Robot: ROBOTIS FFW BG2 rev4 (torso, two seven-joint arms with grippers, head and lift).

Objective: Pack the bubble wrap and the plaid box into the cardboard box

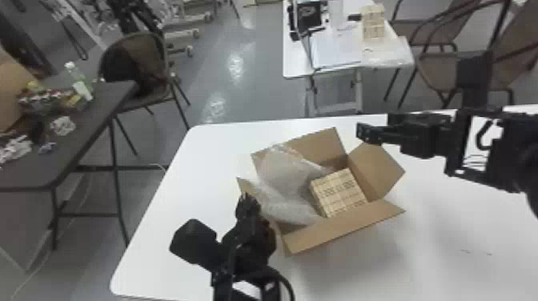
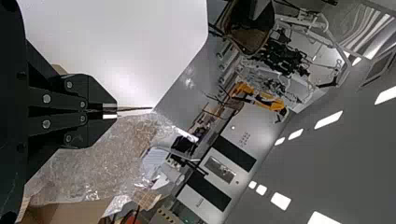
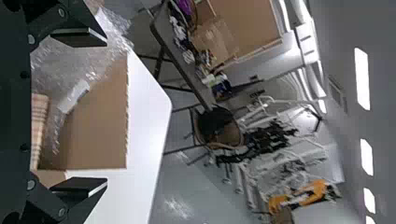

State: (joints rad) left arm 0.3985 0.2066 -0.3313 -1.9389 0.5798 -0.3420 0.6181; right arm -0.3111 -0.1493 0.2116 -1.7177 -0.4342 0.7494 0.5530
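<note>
1. Left claw (image 1: 245,197): fingers together beside the left rim of the cardboard box (image 1: 344,233); cannot tell whether anything is pinched.
2. Bubble wrap (image 1: 282,176): inside, immediately right of that claw, the nearer one; any tucking would likely run rightward.
3. Plaid box (image 1: 338,193): inside, right of wrap.
4. Right claw (image 1: 365,135): wide open, empty, far right.
</note>
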